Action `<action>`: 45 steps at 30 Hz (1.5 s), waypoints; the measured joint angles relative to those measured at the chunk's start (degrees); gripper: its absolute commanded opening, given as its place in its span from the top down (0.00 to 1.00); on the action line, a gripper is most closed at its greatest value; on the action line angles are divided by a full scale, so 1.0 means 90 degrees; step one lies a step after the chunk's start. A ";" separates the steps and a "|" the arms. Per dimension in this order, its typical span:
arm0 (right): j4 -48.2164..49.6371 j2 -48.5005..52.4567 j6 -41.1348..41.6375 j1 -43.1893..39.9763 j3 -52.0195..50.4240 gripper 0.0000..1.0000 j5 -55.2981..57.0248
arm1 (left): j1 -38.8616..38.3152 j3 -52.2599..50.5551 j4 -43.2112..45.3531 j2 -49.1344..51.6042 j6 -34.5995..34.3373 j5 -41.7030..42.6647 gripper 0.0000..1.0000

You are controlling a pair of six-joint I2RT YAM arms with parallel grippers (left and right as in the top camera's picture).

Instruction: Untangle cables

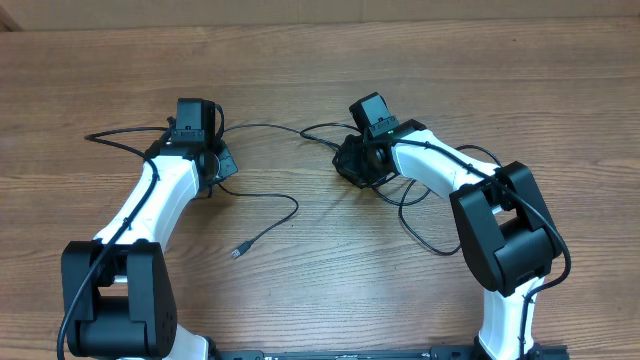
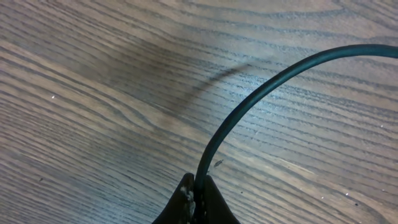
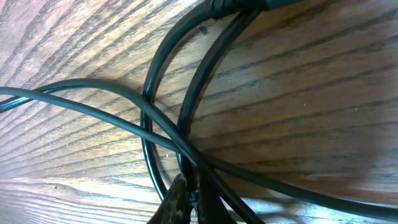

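You have the left gripper (image 2: 196,198) pinched tight on one of the cables (image 2: 360,51) — right gripper (image 3: 188,193) clamped where several cross. They lie on the wooden table (image 1: 320,60) between both arms, one plug end (image 1: 237,253) loose.

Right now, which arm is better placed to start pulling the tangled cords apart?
Probably the right. The right gripper is shut on a strand where several cords cross. The left gripper pinches one lone cord away from that tangle, so it can mostly anchor.
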 measured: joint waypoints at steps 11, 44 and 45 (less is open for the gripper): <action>0.0007 0.0000 0.0083 0.0000 -0.0002 0.96 0.0000 | 0.0000 0.0000 0.0002 0.0000 0.0000 -0.0002 0.96; -0.0396 0.0007 0.0821 -0.1056 0.0027 0.86 -0.0187 | 0.0580 -0.0034 -0.0243 0.0000 -0.0209 -0.0029 0.95; -0.0393 0.0005 0.0835 -0.1112 0.0032 0.86 -0.0180 | 0.0610 -0.0039 -0.0270 0.0005 -0.0282 -0.0029 0.95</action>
